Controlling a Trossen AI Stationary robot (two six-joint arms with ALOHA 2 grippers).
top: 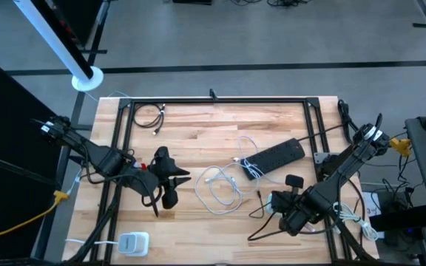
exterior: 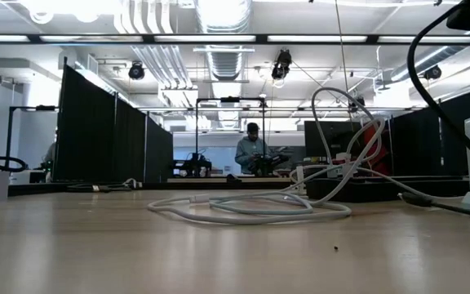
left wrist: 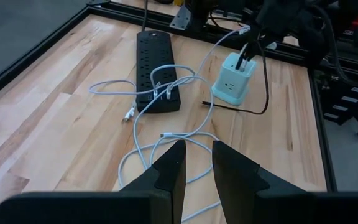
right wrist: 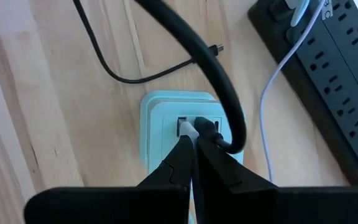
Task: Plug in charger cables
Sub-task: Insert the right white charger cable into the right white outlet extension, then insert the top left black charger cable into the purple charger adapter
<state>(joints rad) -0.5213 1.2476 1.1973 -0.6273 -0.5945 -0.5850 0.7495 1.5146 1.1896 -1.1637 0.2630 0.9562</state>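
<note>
A pale teal charger block (right wrist: 166, 118) (left wrist: 232, 81) stands on the wooden table near its right side. A black cable (right wrist: 219, 81) is plugged into the block's top face. My right gripper (right wrist: 194, 138) (top: 278, 205) is over the block, shut on a white plug. Loose white charger cables (top: 220, 188) (exterior: 251, 208) lie in loops mid-table. A thin black cable (right wrist: 129, 74) with a tiny plug lies beside the block. My left gripper (left wrist: 199, 152) (top: 177, 177) hovers left of the white loops, open by a narrow gap and holding nothing. My right gripper pinches the white cable's plug (right wrist: 187, 129) between its two fingertips, coming from above and pointing down at the block's top face. The plug's tip is at a port beside the black cable's plug (right wrist: 207, 127). How deep it sits, the fingers hide.
A black power strip (top: 274, 157) (left wrist: 157, 68) lies far of the block, with white cables over it. A coiled black cable (top: 148, 114) sits in the far left corner and a white charger block (top: 133, 242) at the near left edge. A person (exterior: 253, 151) stands in the room beyond.
</note>
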